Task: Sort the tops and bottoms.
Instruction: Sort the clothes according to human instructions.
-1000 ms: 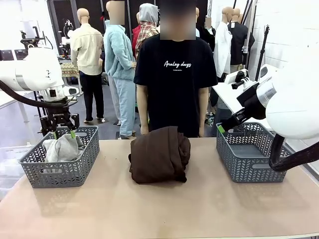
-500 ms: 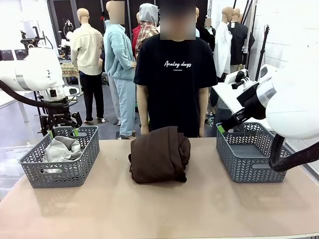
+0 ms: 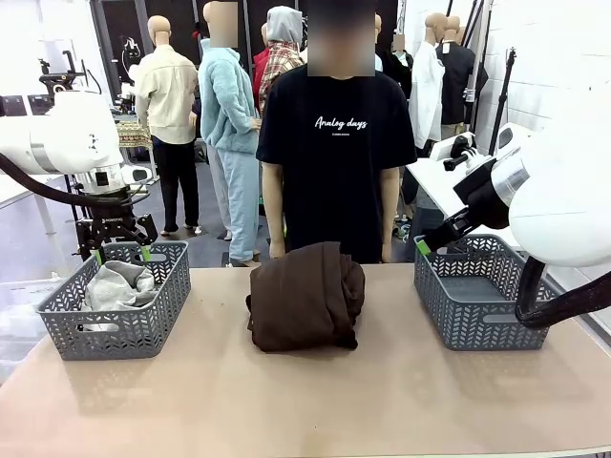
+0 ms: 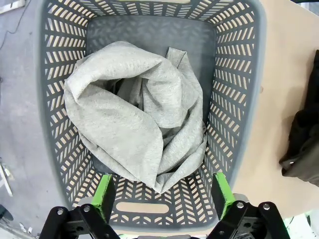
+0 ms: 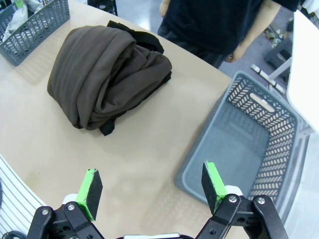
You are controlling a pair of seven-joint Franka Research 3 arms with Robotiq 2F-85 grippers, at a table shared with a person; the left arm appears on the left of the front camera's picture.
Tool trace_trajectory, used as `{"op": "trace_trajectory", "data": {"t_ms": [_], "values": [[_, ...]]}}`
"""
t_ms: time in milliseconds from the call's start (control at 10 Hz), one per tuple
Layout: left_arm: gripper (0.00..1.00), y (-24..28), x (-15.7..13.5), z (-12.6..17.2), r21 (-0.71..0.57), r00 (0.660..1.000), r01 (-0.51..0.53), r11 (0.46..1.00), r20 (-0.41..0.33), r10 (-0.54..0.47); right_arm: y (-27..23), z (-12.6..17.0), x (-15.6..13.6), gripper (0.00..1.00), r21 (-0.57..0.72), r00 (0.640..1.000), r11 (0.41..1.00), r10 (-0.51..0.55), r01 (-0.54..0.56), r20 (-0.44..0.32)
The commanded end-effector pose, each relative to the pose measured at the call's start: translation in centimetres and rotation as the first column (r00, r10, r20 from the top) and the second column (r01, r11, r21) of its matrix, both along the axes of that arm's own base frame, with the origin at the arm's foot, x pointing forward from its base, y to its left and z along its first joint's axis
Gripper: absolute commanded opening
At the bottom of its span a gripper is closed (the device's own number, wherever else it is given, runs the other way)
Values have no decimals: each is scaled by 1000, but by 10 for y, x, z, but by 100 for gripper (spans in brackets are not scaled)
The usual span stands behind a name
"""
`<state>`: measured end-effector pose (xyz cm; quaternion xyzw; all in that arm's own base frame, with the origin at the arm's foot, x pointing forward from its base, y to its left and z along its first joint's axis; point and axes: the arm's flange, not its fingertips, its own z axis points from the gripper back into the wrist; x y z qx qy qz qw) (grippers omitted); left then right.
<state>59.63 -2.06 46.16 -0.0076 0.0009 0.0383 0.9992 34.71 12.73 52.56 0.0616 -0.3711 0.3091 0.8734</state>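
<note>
The fingers (image 4: 103,195) of the left gripper (image 4: 162,177) stand wide apart and hold nothing, poised above one end wall of the left basket (image 4: 233,99). The light grey garment (image 4: 134,124) lies crumpled inside that basket, beyond and between the green pads and not touching them. The right gripper (image 5: 151,182) is likewise spread wide and empty, hanging over bare table (image 5: 134,164) between the dark brown garment (image 5: 102,74) and the right basket (image 5: 279,149). The brown bundle rests at the table's middle, in front of the person (image 3: 334,143), well apart from both baskets. Black fabric (image 5: 145,41) shows at its far side and under its near edge; how many pieces that makes cannot be told. In the left wrist view a dark fold is cut off by the picture's right edge. In the front view the right arm's white housing covers part of the right basket's far corner, and the basket walls screen the lower part of the grey garment. The right basket's floor shows bare. Open tabletop lies on either side of the brown bundle and along the whole near edge.
</note>
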Motion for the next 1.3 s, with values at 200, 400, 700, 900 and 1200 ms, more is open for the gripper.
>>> {"op": "trace_trajectory", "data": {"t_ms": [200,400,700,900,1200], "values": [[100,0,0,0,1,1000,1,1000,-1,-1,0,-1,1,100,11,1000,1000,0,0,-8],[100,0,0,0,1,1000,1,1000,-1,-1,0,-1,1,100,11,1000,1000,0,0,-8],[100,0,0,0,1,1000,1,1000,-1,-1,0,-1,1,100,11,1000,1000,0,0,-8],[100,0,0,0,1,1000,1,1000,-1,-1,0,-1,1,100,11,1000,1000,0,0,-8],[100,0,0,0,1,1000,1,1000,-1,-1,0,-1,1,100,11,1000,1000,0,0,-8]]}}
